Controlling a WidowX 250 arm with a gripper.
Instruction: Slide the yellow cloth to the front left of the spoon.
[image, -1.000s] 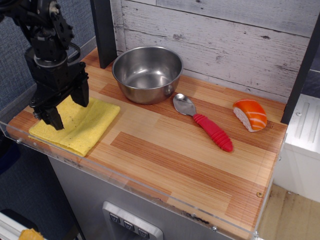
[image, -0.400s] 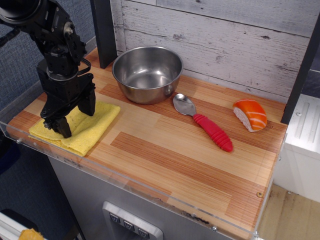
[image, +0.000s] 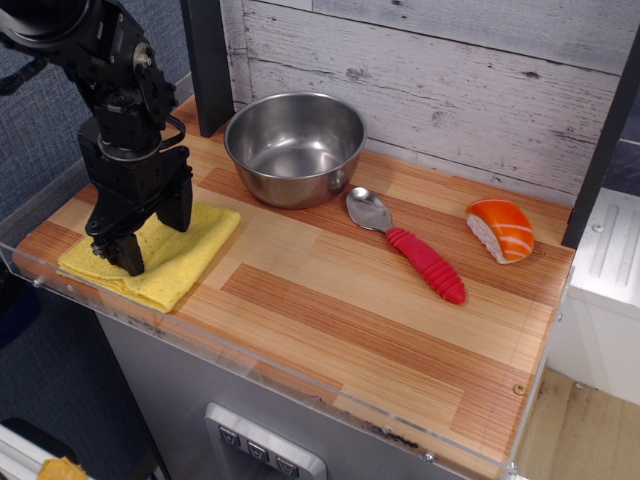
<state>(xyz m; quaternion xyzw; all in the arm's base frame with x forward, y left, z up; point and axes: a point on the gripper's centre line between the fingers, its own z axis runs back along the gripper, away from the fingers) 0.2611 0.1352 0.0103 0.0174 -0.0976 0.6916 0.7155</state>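
Note:
The yellow cloth (image: 185, 255) lies flat at the front left corner of the wooden counter. My black gripper (image: 155, 240) is open and points down over the middle of the cloth, with one finger (image: 128, 258) toward the front left and the other (image: 183, 212) toward the back right, both at or just above the cloth surface. The spoon (image: 410, 245) lies near the counter's middle, its metal bowl toward the steel bowl and its red ribbed handle pointing to the front right, far to the right of the cloth.
A steel bowl (image: 295, 145) stands at the back, just behind and right of the cloth. An orange-and-white sushi piece (image: 500, 230) lies at the right. A clear plastic lip (image: 250, 355) runs along the counter's front edge. A dark post (image: 205, 60) stands behind the gripper.
My gripper has moved right and a little forward over the cloth and come lower; its fingers stay open. The cloth, spoon and bowl have not moved.

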